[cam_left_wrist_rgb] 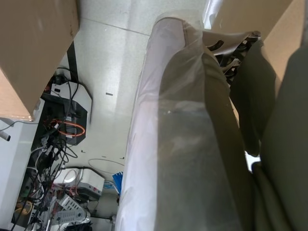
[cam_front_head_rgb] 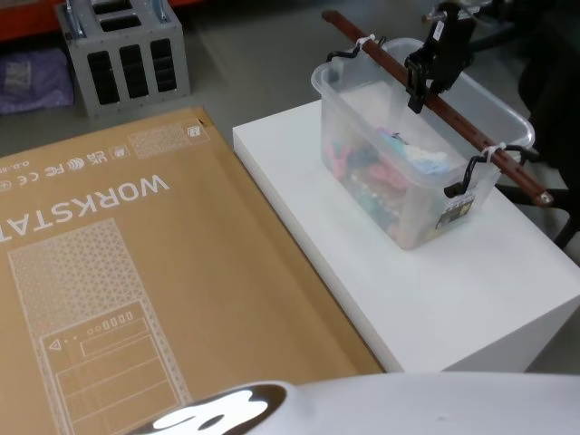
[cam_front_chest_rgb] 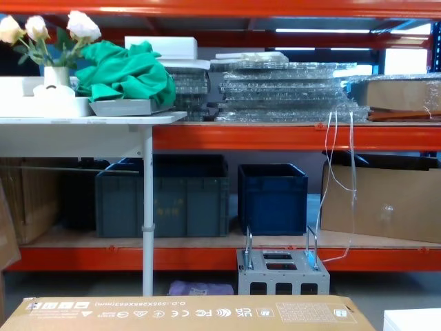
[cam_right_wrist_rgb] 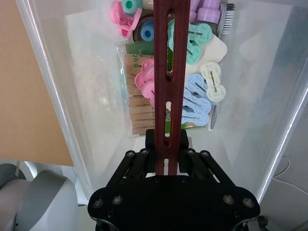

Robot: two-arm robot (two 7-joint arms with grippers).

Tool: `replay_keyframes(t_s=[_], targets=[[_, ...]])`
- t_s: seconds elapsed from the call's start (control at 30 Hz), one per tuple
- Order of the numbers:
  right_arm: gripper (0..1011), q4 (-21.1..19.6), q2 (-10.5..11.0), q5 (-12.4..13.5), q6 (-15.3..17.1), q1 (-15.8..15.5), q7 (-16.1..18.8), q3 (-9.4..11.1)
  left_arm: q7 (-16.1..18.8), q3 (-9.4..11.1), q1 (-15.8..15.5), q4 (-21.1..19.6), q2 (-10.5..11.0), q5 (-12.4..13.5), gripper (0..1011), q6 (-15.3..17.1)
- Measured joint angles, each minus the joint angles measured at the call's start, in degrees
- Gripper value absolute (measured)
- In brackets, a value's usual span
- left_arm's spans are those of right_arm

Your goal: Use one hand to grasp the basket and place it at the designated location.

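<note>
The basket (cam_front_head_rgb: 412, 172) is gripped at its red handle bar (cam_front_head_rgb: 435, 100) by the closed right hand (cam_front_head_rgb: 424, 80), but it remains on the white worktop (cam_front_head_rgb: 435, 299), carrying and placement judged outstanding.

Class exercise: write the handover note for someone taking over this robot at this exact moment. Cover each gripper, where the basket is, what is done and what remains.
Right gripper: closed around the dark red handle bar of the basket, near the bar's middle.
Left gripper: nothing can be said of it; the left wrist view looks down past cardboard to the floor.
Basket: clear plastic, holding pastel clips and a pack of wooden pegs, on the white platform toward its far end, beside the flat cardboard box.
Done: handle grasped.
Left: lift, carry to the designated spot, set down, release.
</note>
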Motion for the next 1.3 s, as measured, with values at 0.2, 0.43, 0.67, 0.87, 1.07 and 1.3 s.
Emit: replay_keyframes(t_s=[0.2,0.43,0.67,0.87,1.07,1.3], targets=[[238,0.0,0.0,0.1,-0.1,-0.3,0.2,-0.1,0.0,0.0,0.0,0.0,0.0,0.0,0,0.0],[247,0.3,-0.2,0.1,-0.1,-0.4,0.5,-0.3,0.0,0.0,0.0,0.0,0.0,0.0,0,0.0],[449,1.1,-0.6,-0.1,-0.6,-0.3,0.4,-0.3,0.0,0.0,0.0,0.0,0.0,0.0,0,0.0],[651,1.8,-1.0,-0.1,-1.0,-0.1,0.3,-0.3,0.0,0.0,0.0,0.0,0.0,0.0,0,0.0],[827,1.8,-1.0,-0.2,-1.1,0.1,0.1,-0.1,0.0,0.0,0.0,0.0,0.0,0.0,0,0.0],[1001,0.9,-0.5,0.1,-1.0,0.4,0.0,0.5,0.0,0.0,0.0,0.0,0.0,0.0,0,0.0]])
